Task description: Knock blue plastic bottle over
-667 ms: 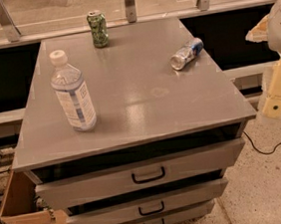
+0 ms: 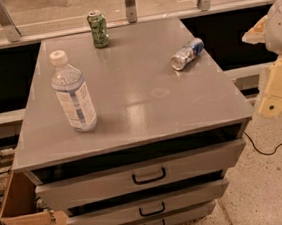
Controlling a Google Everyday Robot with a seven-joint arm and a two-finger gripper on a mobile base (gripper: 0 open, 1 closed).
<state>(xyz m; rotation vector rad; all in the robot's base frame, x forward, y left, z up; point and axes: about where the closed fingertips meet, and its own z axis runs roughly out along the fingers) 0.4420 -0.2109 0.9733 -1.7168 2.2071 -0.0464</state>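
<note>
The blue plastic bottle (image 2: 73,91) is clear bluish with a white cap and a blue-and-white label. It stands upright on the left side of the grey cabinet top (image 2: 139,99). My gripper (image 2: 275,93) is a pale yellow piece at the right edge of the camera view. It hangs beside the cabinet's right front corner, off the top and far from the bottle. It holds nothing that I can see.
A green can (image 2: 98,29) stands upright at the back of the top. A crushed silver-blue can (image 2: 186,54) lies on its side at the back right. Drawers (image 2: 147,175) below stand partly open. A cardboard box (image 2: 26,217) sits at the lower left, and a cable (image 2: 275,148) lies on the floor.
</note>
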